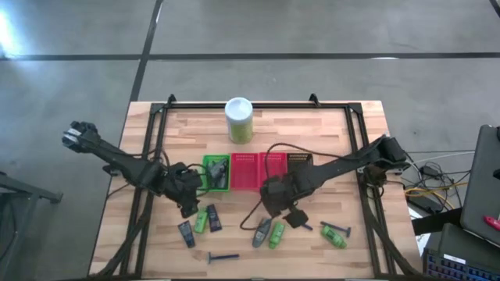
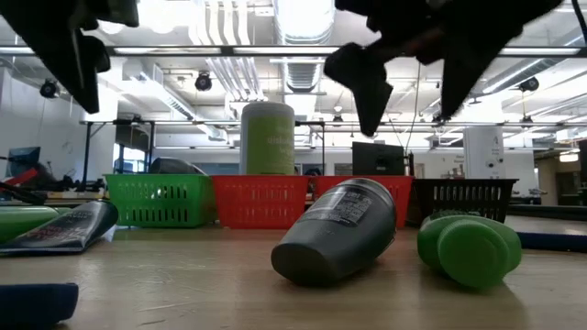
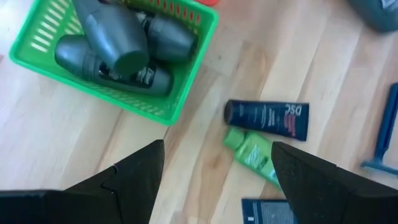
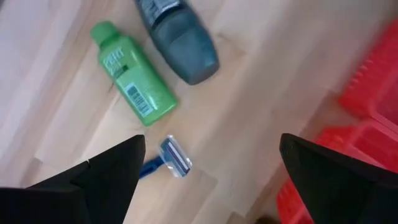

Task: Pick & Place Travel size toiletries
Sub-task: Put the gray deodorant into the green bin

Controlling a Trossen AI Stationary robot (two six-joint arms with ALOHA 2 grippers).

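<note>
While both claws hung empty with fingers apart, the left claw (image 1: 190, 204) hovered over loose tubes (image 3: 266, 118) beside the green basket (image 3: 186, 74), which held grey tubes (image 3: 112, 37). The right claw (image 1: 275, 207) hovered mid-tabletop above a green tube (image 4: 134, 74) and razor (image 4: 168, 158). Judged next: descend, centre, close.
</note>
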